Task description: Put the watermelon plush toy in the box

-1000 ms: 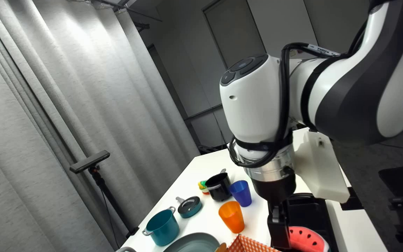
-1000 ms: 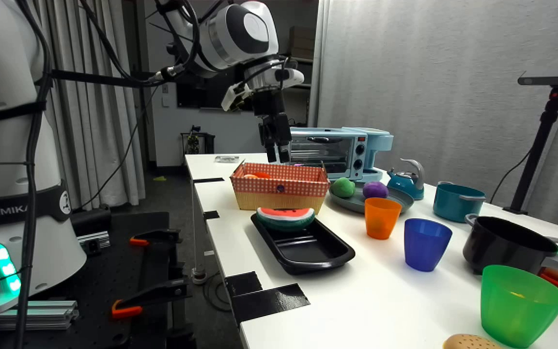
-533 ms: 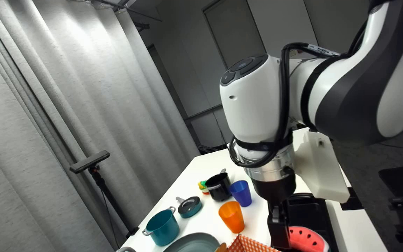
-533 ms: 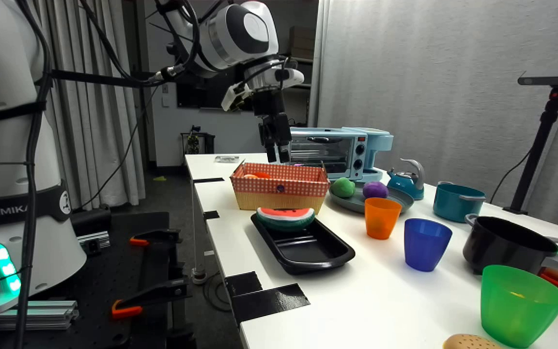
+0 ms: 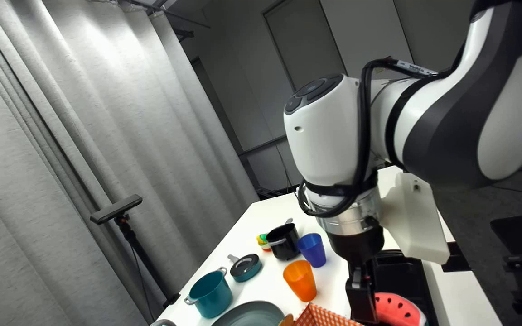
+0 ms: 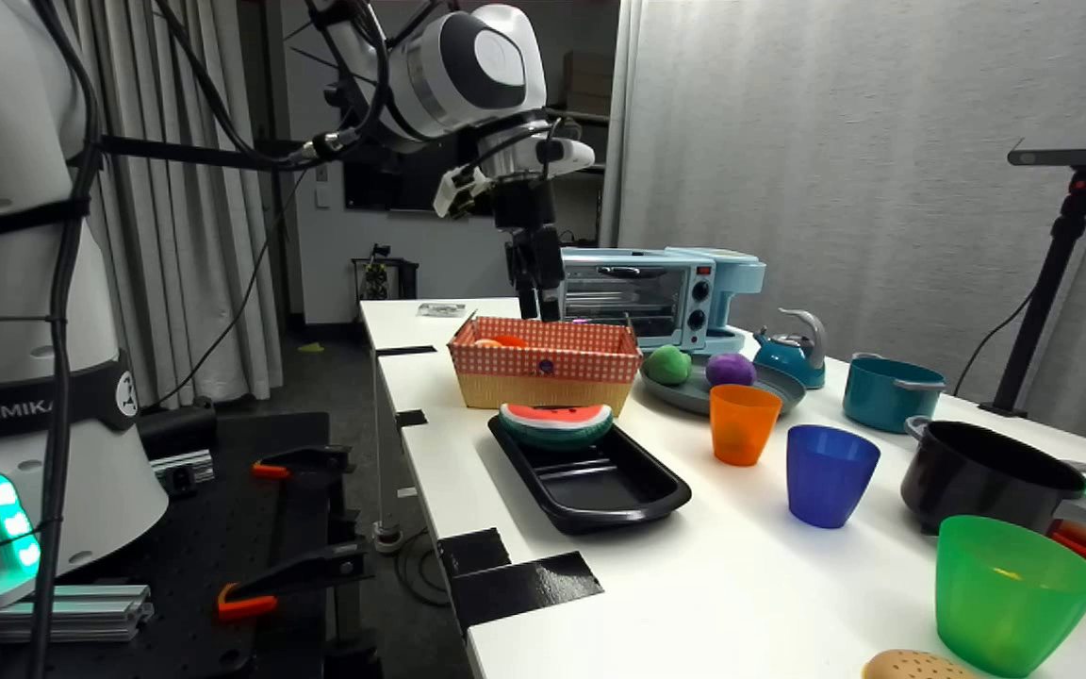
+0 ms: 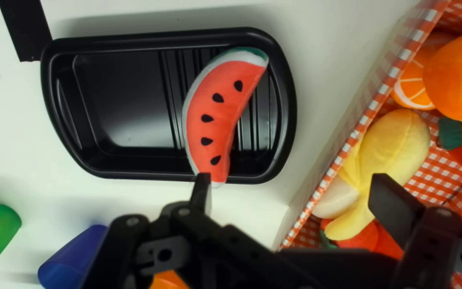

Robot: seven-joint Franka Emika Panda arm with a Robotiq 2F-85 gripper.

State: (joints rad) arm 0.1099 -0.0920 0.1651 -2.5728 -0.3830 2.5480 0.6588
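Note:
The watermelon plush toy (image 7: 223,116) is a curved red slice with black seeds and a green-white rind. It lies across one end of a black tray (image 7: 126,96) in the wrist view and also shows in both exterior views (image 6: 557,429) (image 5: 398,309). The box (image 6: 543,385) has a red-checked lining and stands just behind the tray; its rim (image 7: 355,136) shows in the wrist view. My gripper (image 7: 291,180) is open and empty, with its jaws wide apart. In an exterior view my gripper (image 6: 539,306) hangs above and behind the box.
The box holds a banana plush (image 7: 395,144) and an orange plush (image 7: 451,76). An orange cup (image 6: 744,424), a blue cup (image 6: 830,476) and a green cup (image 6: 1014,594) stand beside the tray. A grey plate (image 6: 783,387) and a toaster oven (image 6: 633,292) are close to the box.
The arm has shifted slightly in the last half second, with the gripper at about the same height. The watermelon plush toy, the tray and the box have not moved.

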